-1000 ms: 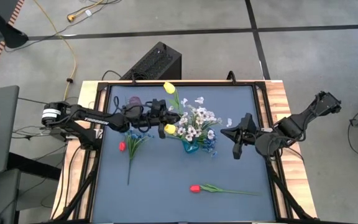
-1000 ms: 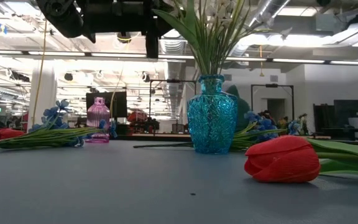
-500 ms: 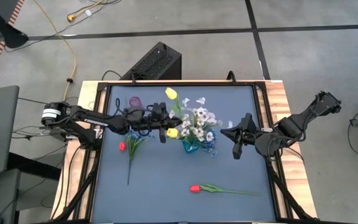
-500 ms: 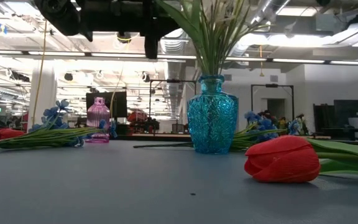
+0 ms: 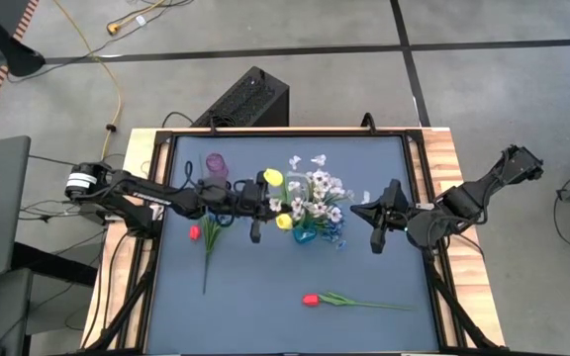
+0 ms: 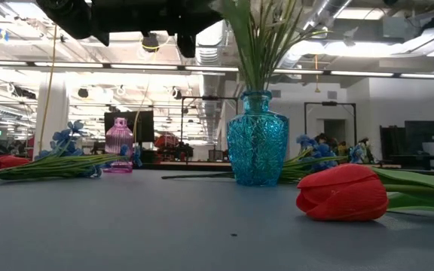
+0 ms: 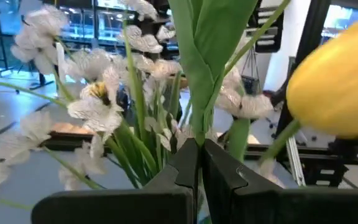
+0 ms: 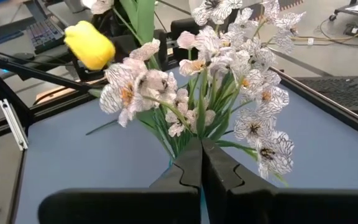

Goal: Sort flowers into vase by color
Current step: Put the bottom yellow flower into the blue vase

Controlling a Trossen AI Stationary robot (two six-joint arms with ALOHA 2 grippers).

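The left claw sits pinched tight on the green stems of two yellow tulips, just off the 9 o'clock side of the teal glass vase at the middle of the counter. In the left wrist view the stems run up between the closed fingers, and one yellow head hangs close to the white sprigs already standing in the vase.

The step in hand looks like seating these tulips in the teal vase. To do it well, the stem ends should be over the vase mouth before lowering, since white blossoms crowd the opening and could deflect the thin stems outward. A steady descent, with the grip released only once the stems are well inside the neck, should keep them from tipping out.

The right claw waits at the vase's 3 o'clock, fingers shut on nothing, facing the white bouquet.

Still lying on the counter: a red tulip toward 6 o'clock, and another red tulip with blue sprigs at 9 o'clock. A small pink vase stands near 10 o'clock.
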